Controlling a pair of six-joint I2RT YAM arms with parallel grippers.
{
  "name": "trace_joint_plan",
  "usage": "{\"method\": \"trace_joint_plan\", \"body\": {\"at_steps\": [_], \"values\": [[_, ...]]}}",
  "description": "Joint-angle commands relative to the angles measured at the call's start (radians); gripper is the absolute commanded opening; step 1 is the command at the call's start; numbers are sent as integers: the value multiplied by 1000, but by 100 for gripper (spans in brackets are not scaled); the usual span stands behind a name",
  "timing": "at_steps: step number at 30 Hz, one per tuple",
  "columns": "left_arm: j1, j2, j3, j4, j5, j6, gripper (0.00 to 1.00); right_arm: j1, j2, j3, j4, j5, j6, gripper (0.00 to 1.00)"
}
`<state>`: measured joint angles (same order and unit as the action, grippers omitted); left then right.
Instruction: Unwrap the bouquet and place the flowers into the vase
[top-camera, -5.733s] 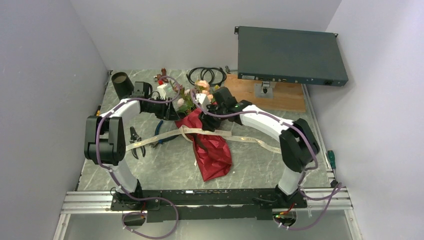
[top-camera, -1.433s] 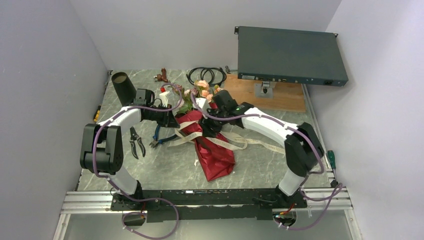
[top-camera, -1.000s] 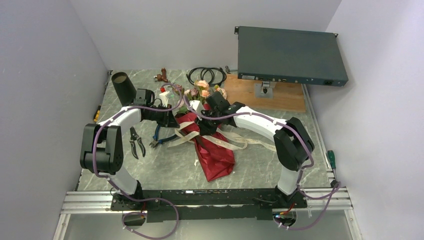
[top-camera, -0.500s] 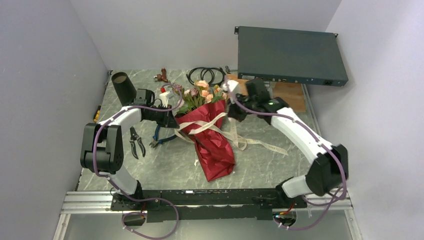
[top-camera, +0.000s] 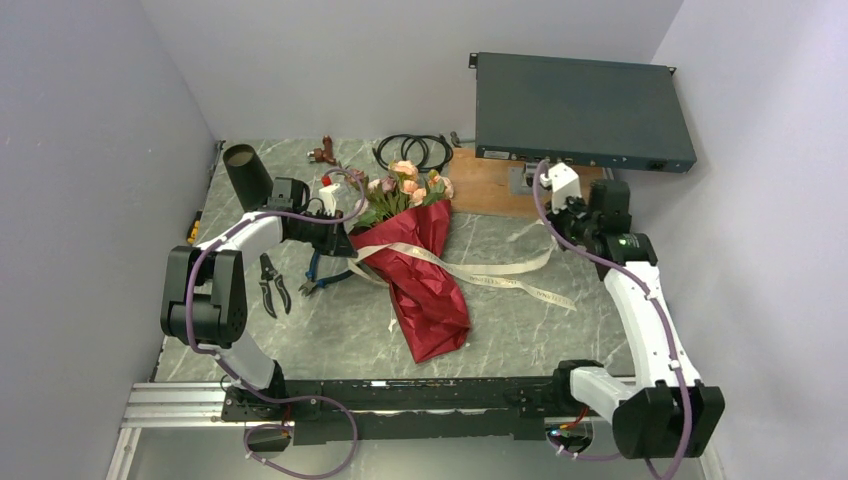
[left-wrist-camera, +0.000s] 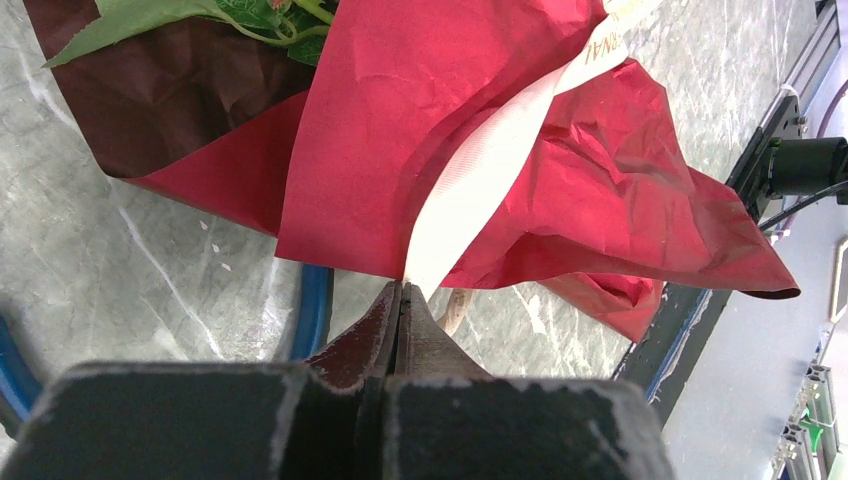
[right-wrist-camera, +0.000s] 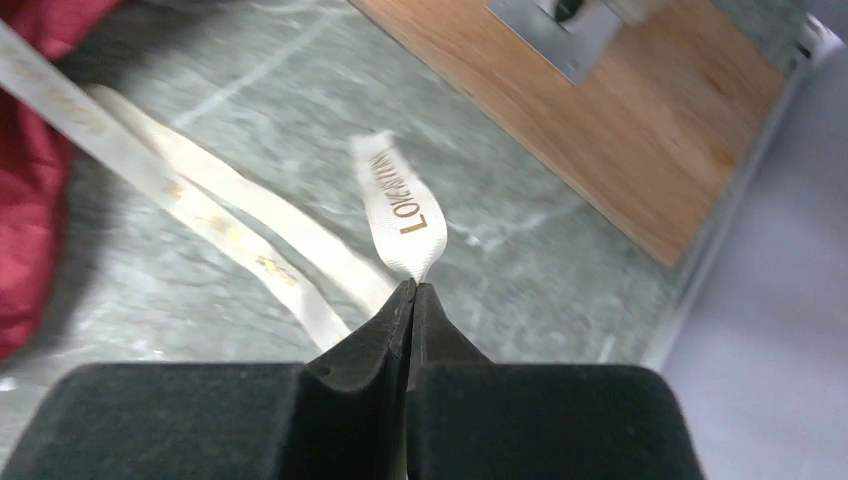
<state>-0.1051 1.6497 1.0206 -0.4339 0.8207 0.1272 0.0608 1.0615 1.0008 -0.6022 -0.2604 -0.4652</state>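
Both pincers are pinched shut on the ribbon (right-wrist-camera: 398, 200): the left gripper (left-wrist-camera: 402, 290) holds one strand at the left flank of the bouquet (top-camera: 428, 285), and the right gripper (right-wrist-camera: 413, 290) nips the other end a little short of its tip. Within the last second the right arm has swung away from the flowers (top-camera: 405, 188) towards the wooden board (top-camera: 492, 196), dragging that end out so the ribbon now runs in a long line across the table (top-camera: 330, 330) instead of lying bunched at the wrap. I judge the tie largely undone (one band still crosses the red paper), so the wrapping is next. The vase (top-camera: 245, 172) stands well apart at the far left. Gold lettering on the ribbon begins "LOVE"; the rest is too blurred to read.
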Motion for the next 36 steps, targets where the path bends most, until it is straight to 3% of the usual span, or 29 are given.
{"method": "trace_joint_plan", "body": {"at_steps": [1,5,10,11,16,19,23,28,33,36], "values": [[5,-17,30,-13,1,33,0,-148,-24,-18,-7,0,-172,0],[5,-18,29,-14,-1,33,0,-264,10,-23,21,-33,-310,0],[5,-25,32,2,0,31,0,-300,120,-40,27,-29,-388,0],[5,-27,35,3,4,32,0,-300,136,-43,22,-26,-394,5],[0,-35,50,-7,21,38,0,-304,153,-33,-70,-29,-394,56],[-7,-38,51,-10,20,42,0,-307,127,-34,-131,-28,-380,67],[-10,-36,61,-18,18,52,2,-309,117,-9,-343,-93,-409,68],[-10,-45,67,-33,10,74,28,-274,122,-60,-458,-202,-401,70],[-8,-64,84,-30,8,54,47,-119,136,-158,-316,-113,-236,69],[-7,-92,82,-23,5,52,63,-20,143,-202,-224,-57,-157,68]]}}
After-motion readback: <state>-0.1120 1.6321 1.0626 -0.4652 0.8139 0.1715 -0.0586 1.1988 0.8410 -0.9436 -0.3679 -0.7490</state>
